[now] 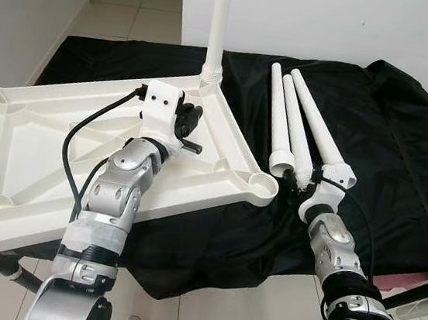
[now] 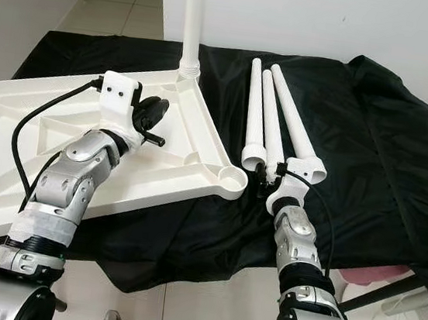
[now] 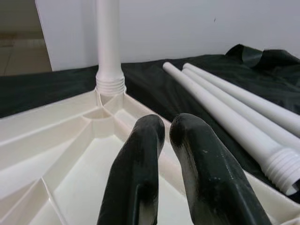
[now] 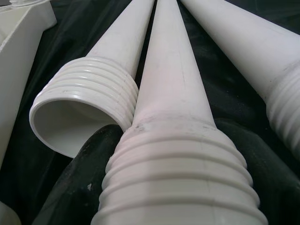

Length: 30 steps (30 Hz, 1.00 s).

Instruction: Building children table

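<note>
The white table top [image 1: 44, 147] lies upside down on a black cloth. One white leg [image 1: 219, 20] stands screwed into its far corner socket. My left gripper [image 1: 189, 119] hovers over the top's ribbed underside near that corner, fingers [image 3: 140, 154] shut with nothing between them. Three loose legs lie side by side on the cloth to the right. My right gripper [image 1: 302, 179] is shut on the threaded end of the middle leg [image 4: 173, 93], with a black finger [image 4: 70, 187] on each side. The left leg [image 4: 89, 93] and right leg [image 4: 262, 51] lie close against it.
The near right corner socket [image 1: 261, 185] of the top sits open, just left of the loose legs. The black cloth [image 1: 402, 152] drapes over the front edge. A white wall stands behind. Pink and white items [image 1: 409, 287] sit low on the floor at the right.
</note>
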{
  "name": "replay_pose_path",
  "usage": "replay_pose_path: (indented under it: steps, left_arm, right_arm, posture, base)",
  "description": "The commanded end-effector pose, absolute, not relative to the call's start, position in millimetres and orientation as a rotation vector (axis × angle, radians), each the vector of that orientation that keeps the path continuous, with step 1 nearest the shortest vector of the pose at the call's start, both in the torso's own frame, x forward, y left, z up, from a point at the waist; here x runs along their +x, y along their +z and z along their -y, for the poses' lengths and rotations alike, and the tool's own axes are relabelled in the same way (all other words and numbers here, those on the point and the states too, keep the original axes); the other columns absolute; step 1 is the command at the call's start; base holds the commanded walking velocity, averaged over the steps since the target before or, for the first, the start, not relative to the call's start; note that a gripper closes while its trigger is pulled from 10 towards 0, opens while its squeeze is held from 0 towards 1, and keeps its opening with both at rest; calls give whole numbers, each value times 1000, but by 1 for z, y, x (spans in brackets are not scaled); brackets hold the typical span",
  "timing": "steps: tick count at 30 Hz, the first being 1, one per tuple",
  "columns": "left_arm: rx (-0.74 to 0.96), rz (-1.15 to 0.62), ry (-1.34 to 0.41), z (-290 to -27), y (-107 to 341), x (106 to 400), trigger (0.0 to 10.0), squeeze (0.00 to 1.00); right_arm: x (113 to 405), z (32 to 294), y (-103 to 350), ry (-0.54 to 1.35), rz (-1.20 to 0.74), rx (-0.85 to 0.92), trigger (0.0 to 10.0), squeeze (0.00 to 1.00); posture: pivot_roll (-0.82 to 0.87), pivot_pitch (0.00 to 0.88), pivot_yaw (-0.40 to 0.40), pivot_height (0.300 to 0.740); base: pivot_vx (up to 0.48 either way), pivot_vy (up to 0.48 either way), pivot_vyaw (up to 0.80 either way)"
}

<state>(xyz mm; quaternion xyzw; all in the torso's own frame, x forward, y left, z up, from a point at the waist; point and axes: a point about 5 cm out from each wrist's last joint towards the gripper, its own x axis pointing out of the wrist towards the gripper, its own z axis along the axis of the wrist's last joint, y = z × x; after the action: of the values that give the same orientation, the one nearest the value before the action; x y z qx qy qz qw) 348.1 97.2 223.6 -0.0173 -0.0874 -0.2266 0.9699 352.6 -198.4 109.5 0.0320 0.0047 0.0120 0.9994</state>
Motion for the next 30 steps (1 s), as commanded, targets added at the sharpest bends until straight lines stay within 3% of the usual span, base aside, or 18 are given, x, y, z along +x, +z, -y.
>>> replay_pose_path:
  steps: [1, 2, 8, 15, 20, 23, 30]
  left_arm:
    - [-32, 181, -427, -98, 224, 350, 10000, 0]
    - [-32, 186, -430, -98, 224, 351, 10000, 0]
    - [-33, 191, -439, -97, 225, 352, 10000, 0]
    - [-26, 200, -500, -92, 225, 348, 10000, 0]
    - [-9, 203, -504, -90, 227, 351, 10000, 0]
    - [-2, 221, -492, -90, 234, 356, 10000, 0]
    - [-6, 226, -502, -89, 237, 358, 10000, 0]
  right_arm:
    - [351, 198, 106, -1, -15, 77, 2784, 0]
    - [352, 198, 109, 2, 3, 103, 10000, 0]
    - [353, 194, 115, 32, 28, 166, 10000, 0]
    - [361, 203, 143, -81, 111, 79, 10000, 0]
    - [366, 202, 161, -60, 155, 67, 10000, 0]
    - [368, 195, 183, -25, 235, -62, 10000, 0]
    - [364, 190, 192, 11, 301, -69, 10000, 0]
  posture:
    - [15, 57, 3, 740]
    - [14, 58, 3, 740]
    - [6, 55, -2, 740]
    - [-2, 56, -8, 740]
    - [-7, 55, -19, 740]
    - [-12, 52, -24, 740]
    - [-13, 50, -25, 740]
  base:
    - [0, 0, 0]
    - [0, 0, 0]
    - [0, 0, 0]
    - [0, 0, 0]
    - [0, 0, 0]
    - [0, 0, 0]
    - [0, 0, 0]
